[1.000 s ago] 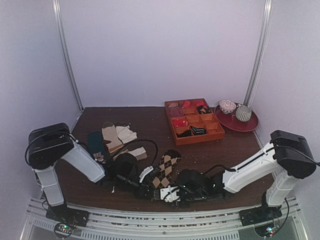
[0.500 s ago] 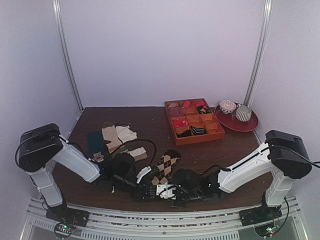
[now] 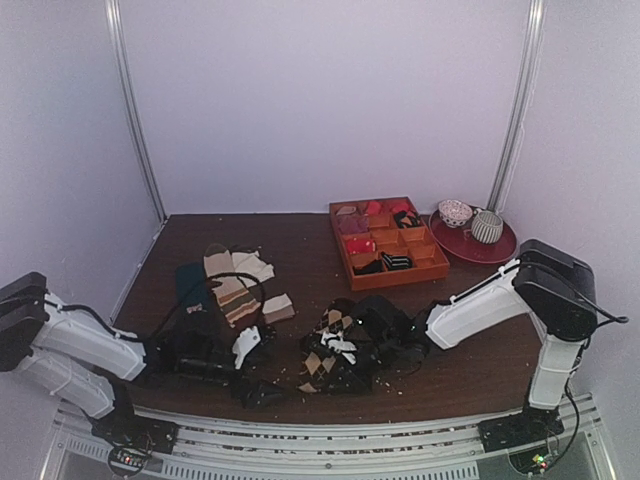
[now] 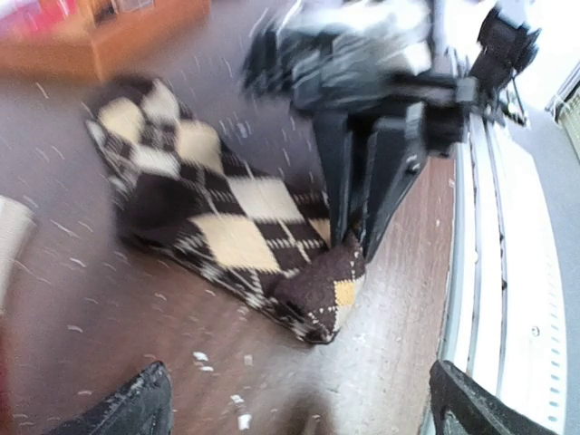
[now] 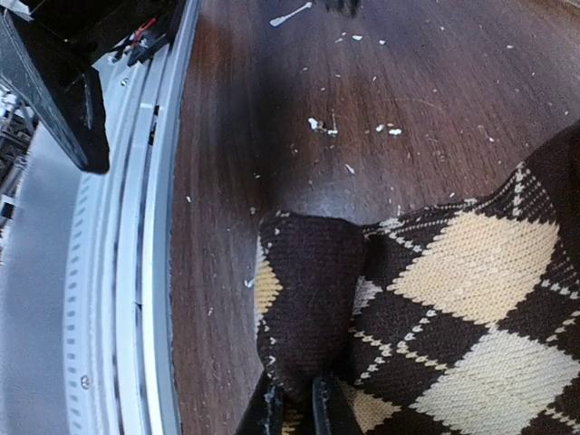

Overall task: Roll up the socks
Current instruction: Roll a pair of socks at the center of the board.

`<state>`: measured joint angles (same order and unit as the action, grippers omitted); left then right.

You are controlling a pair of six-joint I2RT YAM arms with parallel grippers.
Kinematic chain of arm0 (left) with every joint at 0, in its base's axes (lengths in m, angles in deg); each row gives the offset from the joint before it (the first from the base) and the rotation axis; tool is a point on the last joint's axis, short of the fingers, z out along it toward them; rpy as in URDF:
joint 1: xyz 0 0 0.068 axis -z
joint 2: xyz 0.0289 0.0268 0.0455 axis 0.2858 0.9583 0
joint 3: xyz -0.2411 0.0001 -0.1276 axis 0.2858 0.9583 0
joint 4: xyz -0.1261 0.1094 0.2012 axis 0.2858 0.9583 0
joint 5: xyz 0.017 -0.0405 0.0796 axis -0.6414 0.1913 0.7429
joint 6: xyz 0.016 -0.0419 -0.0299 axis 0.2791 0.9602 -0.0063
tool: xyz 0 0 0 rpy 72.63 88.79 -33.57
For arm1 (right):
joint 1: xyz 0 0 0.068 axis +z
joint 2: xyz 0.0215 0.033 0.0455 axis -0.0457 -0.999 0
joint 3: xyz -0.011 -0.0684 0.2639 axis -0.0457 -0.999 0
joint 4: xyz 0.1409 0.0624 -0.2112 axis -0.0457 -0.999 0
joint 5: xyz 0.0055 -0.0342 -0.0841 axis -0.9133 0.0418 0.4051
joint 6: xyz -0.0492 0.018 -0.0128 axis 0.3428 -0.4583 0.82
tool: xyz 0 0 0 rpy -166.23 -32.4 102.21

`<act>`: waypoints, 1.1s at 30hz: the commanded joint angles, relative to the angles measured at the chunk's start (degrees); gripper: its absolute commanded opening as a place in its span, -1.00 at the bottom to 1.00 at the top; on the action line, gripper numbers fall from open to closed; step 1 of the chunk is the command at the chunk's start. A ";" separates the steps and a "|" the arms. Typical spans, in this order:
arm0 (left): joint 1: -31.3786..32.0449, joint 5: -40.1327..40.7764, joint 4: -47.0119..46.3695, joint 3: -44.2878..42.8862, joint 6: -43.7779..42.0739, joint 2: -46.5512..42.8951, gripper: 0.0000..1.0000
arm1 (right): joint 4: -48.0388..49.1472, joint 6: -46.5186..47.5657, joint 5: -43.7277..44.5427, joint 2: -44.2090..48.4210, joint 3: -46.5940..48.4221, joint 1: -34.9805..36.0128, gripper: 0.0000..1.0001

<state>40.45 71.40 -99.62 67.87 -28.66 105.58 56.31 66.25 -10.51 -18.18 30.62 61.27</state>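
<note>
Pulled well back to the left since a second ago with the left gripper (image 4: 299, 415), jaws shut then and spread wide now, gripping nothing. Moved away from the near rail with the right gripper (image 5: 294, 410), fingers pressed together on the dark end of the long knitted argyle socks (image 4: 227, 204) in brown, cream and black diamonds. Lying near the front edge of the dark brown wooden table (image 3: 300, 250), between both arms, well apart from the orange compartment tray (image 3: 400, 281).
</note>
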 commanded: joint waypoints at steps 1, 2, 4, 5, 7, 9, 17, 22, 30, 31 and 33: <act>0.33 5.90 -19.80 4.91 -6.57 -6.06 0.96 | -15.88 -8.05 -12.83 -6.72 -1.49 -3.74 -0.92; 0.33 5.28 -20.15 4.93 -8.42 -5.95 0.96 | -15.53 -10.60 -14.28 -7.07 -1.43 -4.80 -0.92; 0.34 3.55 -20.92 4.24 -11.31 -4.17 0.96 | -15.50 -12.95 -16.80 -7.80 -1.21 -7.12 -0.92; 0.34 2.44 -22.00 3.80 -12.25 -2.71 0.96 | -15.75 -13.54 -17.01 -8.05 -1.00 -7.90 -0.92; 0.34 0.24 -23.86 2.32 -13.48 1.29 0.93 | -16.96 -13.95 -18.17 -9.01 -0.22 -9.10 -0.92; 0.34 -2.13 -24.04 -0.32 -14.36 6.95 0.85 | -18.47 -14.22 -18.85 -10.61 0.95 -9.78 -0.92; 1.83 -12.66 -24.07 -8.29 -13.31 19.65 0.63 | -23.69 -13.28 -18.44 -14.28 4.25 -11.74 -0.92; 2.59 -15.55 -18.36 -12.01 -13.49 24.16 0.35 | -22.36 -14.14 -18.58 -14.54 3.82 -12.37 -0.92; 2.80 -14.10 -15.82 -15.37 -11.50 30.87 0.13 | -20.90 -15.08 -18.74 -14.30 3.52 -12.44 -0.92; 2.80 -13.92 -15.59 -15.59 -11.32 31.32 0.13 | -20.89 -15.08 -18.89 -14.22 3.41 -12.45 -0.93; 2.80 -13.25 -15.55 -15.72 -10.86 31.82 0.12 | -20.73 -15.17 -19.05 -14.11 3.25 -12.49 -0.93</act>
<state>43.03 57.67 -116.41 53.36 -40.86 135.89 42.71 51.79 -39.80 -28.41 37.44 49.21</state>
